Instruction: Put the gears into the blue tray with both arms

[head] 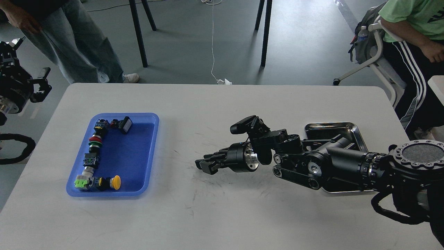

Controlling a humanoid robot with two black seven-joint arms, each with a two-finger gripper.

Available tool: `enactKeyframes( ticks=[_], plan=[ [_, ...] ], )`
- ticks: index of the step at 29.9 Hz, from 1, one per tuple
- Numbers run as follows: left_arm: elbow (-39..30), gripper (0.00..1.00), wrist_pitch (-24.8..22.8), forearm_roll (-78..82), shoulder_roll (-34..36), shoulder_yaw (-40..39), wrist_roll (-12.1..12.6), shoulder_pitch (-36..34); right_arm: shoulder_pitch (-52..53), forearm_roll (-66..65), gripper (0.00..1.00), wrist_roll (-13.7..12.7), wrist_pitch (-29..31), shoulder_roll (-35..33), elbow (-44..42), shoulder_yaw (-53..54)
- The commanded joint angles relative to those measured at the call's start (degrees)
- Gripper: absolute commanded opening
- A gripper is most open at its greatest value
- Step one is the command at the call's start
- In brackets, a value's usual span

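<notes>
The blue tray [138, 152] lies on the left part of the white table and holds several colourful push-button switches [93, 152] along its left and far sides. No gears show anywhere; whether one sits between the fingers is hidden. My right arm reaches in from the right over the steel tray. Its gripper [204, 166] hovers low over the table's middle, well right of the blue tray, with its dark fingers close together. My left gripper [39, 85] hangs off the table's left edge, above the floor, its fingers apart and empty.
A shiny steel tray [347, 129] sits at the right, mostly covered by my right arm. Bare table lies between the two trays. One person stands beyond the far-left corner [69, 38], another sits at the far right [412, 41]. Chair legs [265, 34] stand behind.
</notes>
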Motion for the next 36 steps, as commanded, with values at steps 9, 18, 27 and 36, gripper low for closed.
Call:
enactKeyframes(
  ticks=[9,18,27,36],
  plan=[
    [1.23,0.98,0.0,-1.5,2.11,-0.26,0.09,0.26,-0.07,0.16,0.57,-0.18,-0.46,0.0,-0.35,1.27],
    [5.71,0.98,0.0,-2.99,1.58,-0.88,0.53,0.26,-0.16,0.25,0.58,-0.18,-0.46,0.0,-0.88,4.26],
    [7.04,0.98,0.0,-1.41,2.28,0.62,0.53,0.35,-0.25,0.69,0.59,-0.18,-0.46,0.0,-1.06,7.77],
    [6.51,0.98,0.0,0.52,1.76,1.58,-0.96,-0.08,-0.6,1.22,0.66,-0.44,-0.55,0.0,-1.14,15.85]
  ],
)
